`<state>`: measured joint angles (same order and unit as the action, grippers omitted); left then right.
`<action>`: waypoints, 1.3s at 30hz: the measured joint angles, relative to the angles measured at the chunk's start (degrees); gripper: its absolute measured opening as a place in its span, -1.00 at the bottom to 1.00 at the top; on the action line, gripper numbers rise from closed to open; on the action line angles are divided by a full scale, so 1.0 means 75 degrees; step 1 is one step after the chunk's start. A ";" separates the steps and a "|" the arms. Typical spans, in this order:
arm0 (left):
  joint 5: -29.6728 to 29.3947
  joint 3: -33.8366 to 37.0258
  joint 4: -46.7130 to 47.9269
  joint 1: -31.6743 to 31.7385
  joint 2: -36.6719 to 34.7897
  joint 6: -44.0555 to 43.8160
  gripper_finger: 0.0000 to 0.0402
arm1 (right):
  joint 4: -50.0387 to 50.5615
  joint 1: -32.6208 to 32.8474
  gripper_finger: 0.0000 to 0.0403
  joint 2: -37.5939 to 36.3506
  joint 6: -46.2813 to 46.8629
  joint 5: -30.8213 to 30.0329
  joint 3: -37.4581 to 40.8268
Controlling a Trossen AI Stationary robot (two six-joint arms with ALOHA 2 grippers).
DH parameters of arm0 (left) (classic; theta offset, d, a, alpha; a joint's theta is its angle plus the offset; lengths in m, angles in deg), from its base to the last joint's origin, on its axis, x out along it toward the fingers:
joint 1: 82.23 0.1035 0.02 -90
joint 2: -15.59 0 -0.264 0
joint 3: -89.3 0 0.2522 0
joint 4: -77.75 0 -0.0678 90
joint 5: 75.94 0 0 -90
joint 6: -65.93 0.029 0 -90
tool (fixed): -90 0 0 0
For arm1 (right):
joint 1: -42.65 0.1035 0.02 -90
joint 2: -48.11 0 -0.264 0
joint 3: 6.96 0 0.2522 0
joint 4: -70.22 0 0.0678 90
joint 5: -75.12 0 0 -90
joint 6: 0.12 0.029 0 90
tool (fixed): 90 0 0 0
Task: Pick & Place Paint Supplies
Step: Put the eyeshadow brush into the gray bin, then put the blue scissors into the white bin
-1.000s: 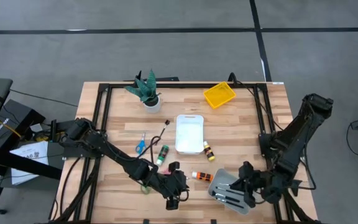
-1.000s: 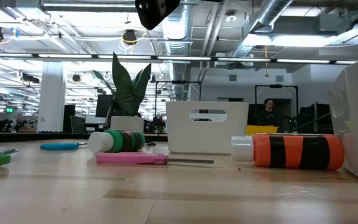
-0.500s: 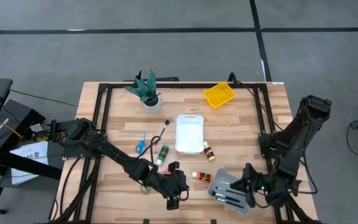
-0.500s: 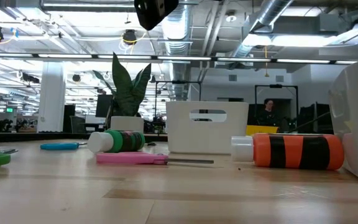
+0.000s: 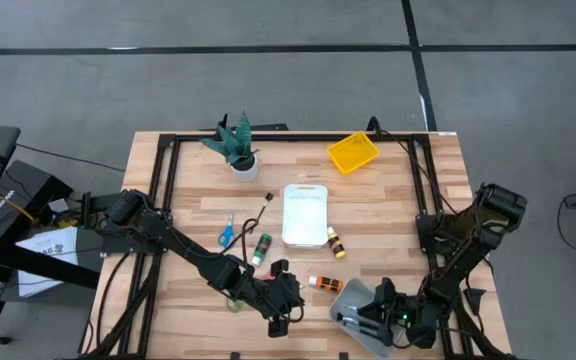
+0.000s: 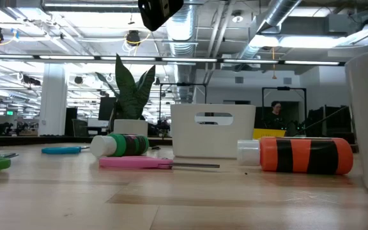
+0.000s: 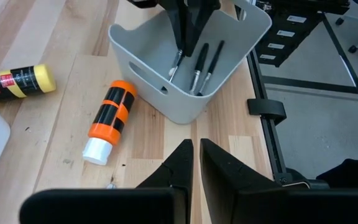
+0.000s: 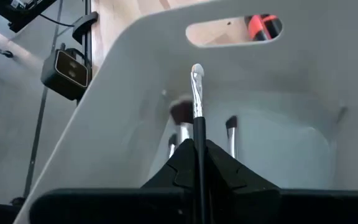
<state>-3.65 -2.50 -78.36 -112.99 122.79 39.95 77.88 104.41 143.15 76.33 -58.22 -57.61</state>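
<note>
A brush (image 8: 196, 93) is held tight in the right gripper (image 8: 197, 163), low right in the high view, over the grey tray (image 8: 291, 74). It should be lowered gently, then let go. The left gripper (image 7: 196, 163) is shut, empty.

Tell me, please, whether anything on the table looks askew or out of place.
The grey tray, where the right gripper holds a brush, sits skewed to the table; the orange bottle, green bottle and yellow bottle lie on their sides.
</note>
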 joint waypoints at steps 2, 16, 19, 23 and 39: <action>-0.0001 0.0000 0.0000 -0.0004 0.0000 0.0000 -0.89 | 0.0103 0.0020 -0.95 -0.0033 0.0013 -0.0001 -0.0003; 0.0014 0.0000 0.0009 -0.0004 0.0000 0.0017 -0.90 | 0.0058 -0.0061 -0.81 -0.0145 0.0043 0.0532 -0.0006; 0.0014 0.0000 0.0009 -0.0004 0.0000 0.0017 -0.91 | 0.0042 -0.0061 -0.76 -0.0145 0.0068 0.0649 -0.0006; 0.0014 0.0000 0.0014 -0.0007 0.0000 0.0018 -0.91 | 0.0052 -0.0061 -0.75 -0.0145 0.0284 0.0727 -0.0006; 0.0019 0.0000 0.0015 -0.0007 0.0000 0.0003 -0.92 | 0.1307 -0.0271 -0.90 -0.0401 0.0063 0.1660 -0.0006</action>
<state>-3.50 -2.50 -78.25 -113.04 122.79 39.97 87.68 102.38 140.14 76.81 -45.77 -57.65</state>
